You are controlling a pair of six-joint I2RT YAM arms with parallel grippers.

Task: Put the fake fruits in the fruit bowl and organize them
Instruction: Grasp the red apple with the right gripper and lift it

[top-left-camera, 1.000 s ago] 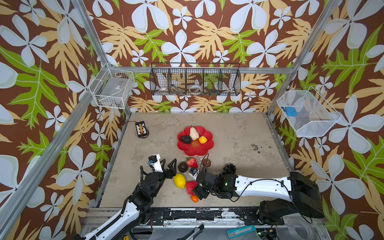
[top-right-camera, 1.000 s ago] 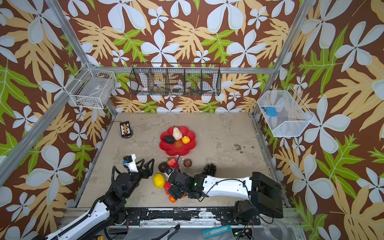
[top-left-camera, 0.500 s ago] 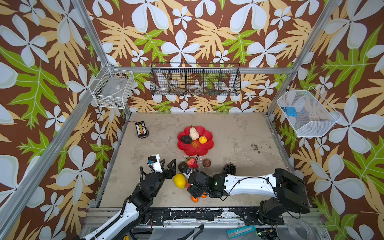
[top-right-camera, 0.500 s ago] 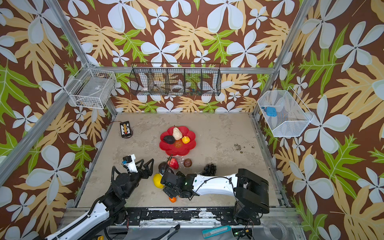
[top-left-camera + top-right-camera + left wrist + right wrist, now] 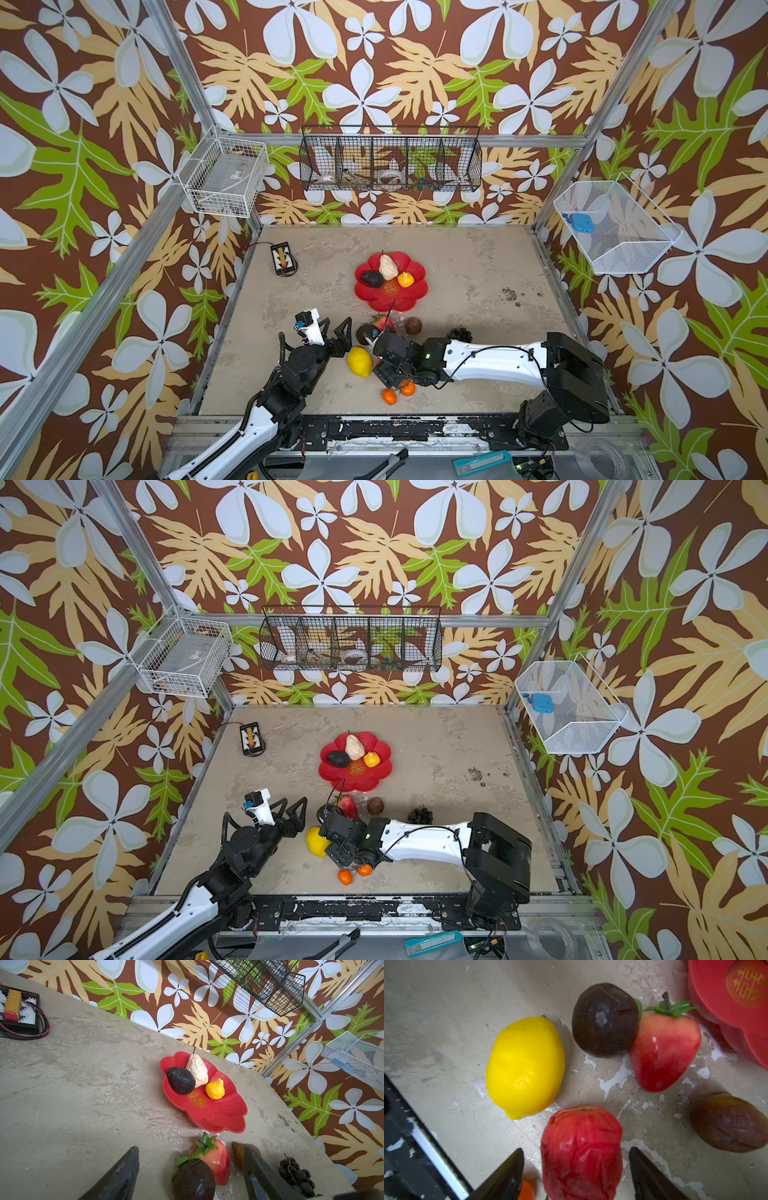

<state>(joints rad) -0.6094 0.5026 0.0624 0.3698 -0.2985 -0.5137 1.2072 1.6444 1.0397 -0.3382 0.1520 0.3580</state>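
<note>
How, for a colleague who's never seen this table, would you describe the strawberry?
Find the red flower-shaped fruit bowl on the table. Below it in a top view lies the strawberry. Beside a dark round fruit, it's the only tapered red one, with a green leafy cap.

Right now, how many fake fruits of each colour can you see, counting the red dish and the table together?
Red: 2, strawberry and apple
Yellow: 2, lemon and small fruit in the bowl
Orange: 2, small oranges
Black or brown: 4, avocado, round dark fruit, brown fruit, grape bunch
Beige: 1, pear
Total: 11
</note>
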